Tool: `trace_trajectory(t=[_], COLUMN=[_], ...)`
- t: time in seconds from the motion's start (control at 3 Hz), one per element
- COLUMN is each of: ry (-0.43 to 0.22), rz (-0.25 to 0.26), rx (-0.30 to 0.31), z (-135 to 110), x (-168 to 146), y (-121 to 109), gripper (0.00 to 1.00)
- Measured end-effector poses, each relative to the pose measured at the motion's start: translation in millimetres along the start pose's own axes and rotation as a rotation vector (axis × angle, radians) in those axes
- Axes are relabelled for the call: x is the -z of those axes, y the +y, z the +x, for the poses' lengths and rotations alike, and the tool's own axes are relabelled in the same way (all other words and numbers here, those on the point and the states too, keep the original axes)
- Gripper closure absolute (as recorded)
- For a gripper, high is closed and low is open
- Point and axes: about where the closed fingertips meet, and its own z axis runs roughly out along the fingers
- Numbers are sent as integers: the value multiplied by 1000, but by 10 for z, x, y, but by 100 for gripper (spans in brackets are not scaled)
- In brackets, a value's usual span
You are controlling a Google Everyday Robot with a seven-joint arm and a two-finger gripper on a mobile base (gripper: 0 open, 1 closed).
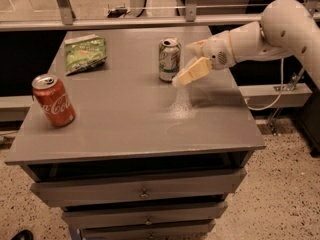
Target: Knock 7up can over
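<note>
The 7up can (169, 60) stands upright at the back middle of the grey table (130, 119). It has a white-and-green body and a silver top. My gripper (184, 64) reaches in from the right on a white arm (280, 29) and sits just to the can's right. Its cream fingers (192, 71) are spread apart and hold nothing. The lower fingertip is close to the can's base on the right side. I cannot tell if it touches the can.
A red Coca-Cola can (53, 100) stands upright near the left edge. A flat green snack bag (85, 53) lies at the back left. The table has drawers below its front edge. A rail runs behind the table.
</note>
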Motion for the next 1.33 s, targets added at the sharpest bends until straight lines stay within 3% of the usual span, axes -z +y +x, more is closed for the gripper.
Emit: trace_trajectory(t=[0.67,1.33], ry=[-150,-273], rz=[-93,-187], rx=[37,117], z=[-304,-773], x=[-296,-154], y=[127,560], gripper=[0,0])
